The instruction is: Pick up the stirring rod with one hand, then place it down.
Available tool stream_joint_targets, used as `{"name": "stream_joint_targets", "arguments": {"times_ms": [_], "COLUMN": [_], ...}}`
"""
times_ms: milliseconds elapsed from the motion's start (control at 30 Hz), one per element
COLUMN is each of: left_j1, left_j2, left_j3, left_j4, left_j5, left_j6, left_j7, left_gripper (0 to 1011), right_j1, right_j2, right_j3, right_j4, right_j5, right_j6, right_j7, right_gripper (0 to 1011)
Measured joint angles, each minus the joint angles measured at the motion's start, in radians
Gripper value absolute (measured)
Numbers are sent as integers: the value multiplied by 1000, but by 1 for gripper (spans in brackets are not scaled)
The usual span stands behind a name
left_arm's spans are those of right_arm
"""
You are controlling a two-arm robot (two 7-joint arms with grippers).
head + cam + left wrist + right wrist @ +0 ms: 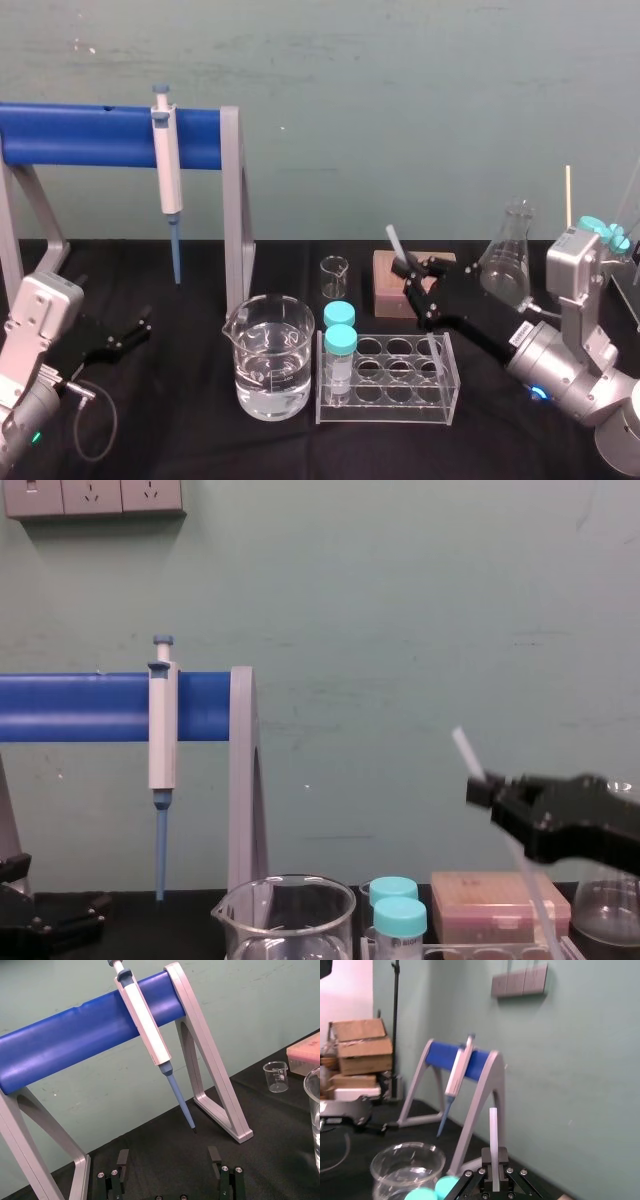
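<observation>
Clamping tilted stirring rod [396,243] between right gripper [411,271] jaws, upper end sticking out above; parking left gripper [132,335] at left of table [180,450], jaws spread, gripping nothing.

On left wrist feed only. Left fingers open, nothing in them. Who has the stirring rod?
Observer: The right gripper is shut on the stirring rod and holds it up off the table near the tube rack.
Operator: Rod upright?
Observer: No, it is tilted. In the chest view its upper end leans toward the robot's left.
Operator: Anything in that rack?
Observer: Two teal-capped tubes stand at its left end, beside the water beaker.
</observation>
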Motion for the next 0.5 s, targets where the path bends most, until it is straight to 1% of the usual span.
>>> {"name": "stream_joint_targets", "arguments": {"times_ms": [67,100,167,200,233,300,333,433,467,500], "left_j1": [0,0,0,0,0,0,0,0,0,0], "left_j2": [0,0,0,0,0,0,0,0,0,0], "left_j3": [0,0,0,0,0,0,0,0,0,0], "left_j4": [0,0,0,0,0,0,0,0,0,0], "left_j5": [0,0,0,0,0,0,0,0,0,0], "left_j6": [0,0,0,0,0,0,0,0,0,0], "left_j7": [0,0,0,0,0,0,0,0,0,0], "left_gripper": [1000,1000,1000,1000,1000,1000,1000,1000,1000,1000], "right_j1": [-4,-7,-11,-11,-13,-16,-20,-24,-27,-29], "right_j2": [-4,-10,-18,-18,-24,-30,-35,-43,-49,-53], "right_j3": [7,16,27,27,34,42,50,61,71,76], "right_j4": [-7,-13,-19,-19,-21,-21,-21,-19,-12,-8], "right_j5": [-18,-35,-53,-53,-63,-73,-83,-90,-87,-83], "right_j6": [-29,-57,-91,-91,-111,-130,-147,-174,-199,-213], "right_j7": [-15,-28,-43,-43,-52,-61,-68,-76,-76,-75], "right_gripper": [66,66,66,66,66,66,66,66,66,66]}}
